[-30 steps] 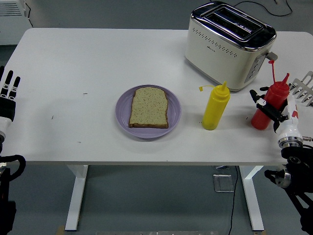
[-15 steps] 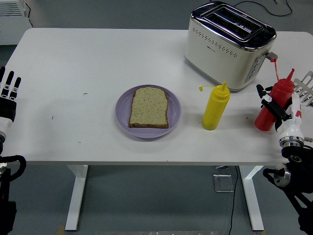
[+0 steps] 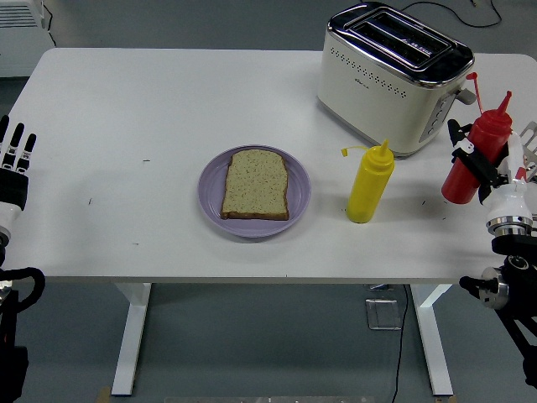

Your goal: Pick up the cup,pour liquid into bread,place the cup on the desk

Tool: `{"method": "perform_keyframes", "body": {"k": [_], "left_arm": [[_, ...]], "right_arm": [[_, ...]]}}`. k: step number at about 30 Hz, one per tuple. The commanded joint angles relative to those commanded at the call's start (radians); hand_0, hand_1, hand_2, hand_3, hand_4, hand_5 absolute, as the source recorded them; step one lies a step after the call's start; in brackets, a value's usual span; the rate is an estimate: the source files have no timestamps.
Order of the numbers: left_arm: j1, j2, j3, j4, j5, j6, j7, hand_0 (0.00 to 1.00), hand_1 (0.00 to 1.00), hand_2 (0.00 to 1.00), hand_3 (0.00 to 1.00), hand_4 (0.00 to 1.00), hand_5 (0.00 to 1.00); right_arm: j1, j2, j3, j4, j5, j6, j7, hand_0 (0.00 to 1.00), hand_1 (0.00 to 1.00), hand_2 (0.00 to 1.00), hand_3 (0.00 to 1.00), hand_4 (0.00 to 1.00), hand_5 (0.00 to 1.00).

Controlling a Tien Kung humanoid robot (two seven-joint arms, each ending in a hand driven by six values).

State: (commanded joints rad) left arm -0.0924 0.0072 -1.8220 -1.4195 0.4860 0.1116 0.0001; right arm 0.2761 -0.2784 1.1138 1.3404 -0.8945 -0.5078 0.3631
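Note:
A slice of bread (image 3: 255, 184) lies on a purple plate (image 3: 211, 204) in the middle of the table. My right hand (image 3: 485, 168) is shut on a red squeeze bottle (image 3: 475, 149) at the table's right edge and holds it tilted, cap up to the right, its base just above the table. A yellow squeeze bottle (image 3: 370, 183) stands upright between the plate and the red bottle. My left hand (image 3: 14, 164) rests at the left edge with fingers straight and holds nothing.
A cream and chrome toaster (image 3: 392, 75) stands at the back right, just behind the two bottles. A metal rack (image 3: 529, 138) shows at the right edge behind my right hand.
My right hand has lifted the red bottle up and to the right, nearer the toaster's end. The left hand, plate and yellow bottle have not moved.

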Motion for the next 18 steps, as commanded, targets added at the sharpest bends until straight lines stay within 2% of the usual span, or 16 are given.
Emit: {"method": "perform_keyframes", "body": {"k": [1, 2, 8, 11, 17, 18], "left_arm": [[0.0, 0.0, -0.001, 0.0, 0.0, 0.0, 0.0, 0.785, 0.734, 0.734, 0.69, 0.515, 0.998], [0.0, 0.0, -0.001, 0.0, 0.0, 0.0, 0.0, 0.785, 0.734, 0.734, 0.69, 0.514, 0.998], [-0.004, 0.001, -0.005, -0.001, 0.0, 0.0, 0.0, 0.785, 0.734, 0.734, 0.689, 0.514, 0.998], [-0.004, 0.001, -0.01, -0.001, 0.0, 0.0, -0.001, 0.785, 0.734, 0.734, 0.689, 0.514, 0.998], [-0.006, 0.0, -0.012, -0.002, 0.0, -0.001, -0.001, 0.785, 0.734, 0.734, 0.689, 0.513, 0.998], [-0.006, -0.001, -0.011, -0.002, 0.0, -0.001, -0.001, 0.785, 0.734, 0.734, 0.689, 0.513, 0.998]], "right_arm": [[0.013, -0.01, 0.005, 0.02, -0.028, -0.003, -0.016, 0.014, 0.04, 0.18, 0.297, 0.799, 0.357], [0.022, -0.016, 0.007, 0.032, -0.046, -0.004, -0.026, 0.009, 0.035, 0.179, 0.299, 0.743, 0.313], [0.076, -0.049, 0.015, 0.094, -0.131, -0.003, -0.061, 0.008, 0.025, 0.174, 0.296, 0.738, 0.322], [0.137, -0.071, 0.003, 0.127, -0.212, -0.005, -0.099, 0.008, 0.025, 0.174, 0.296, 0.738, 0.322], [0.245, -0.098, -0.054, 0.118, -0.347, 0.004, -0.166, 0.009, 0.023, 0.174, 0.297, 0.745, 0.332], [0.279, -0.103, -0.078, 0.108, -0.388, 0.004, -0.198, 0.009, 0.023, 0.174, 0.297, 0.745, 0.332]]}}
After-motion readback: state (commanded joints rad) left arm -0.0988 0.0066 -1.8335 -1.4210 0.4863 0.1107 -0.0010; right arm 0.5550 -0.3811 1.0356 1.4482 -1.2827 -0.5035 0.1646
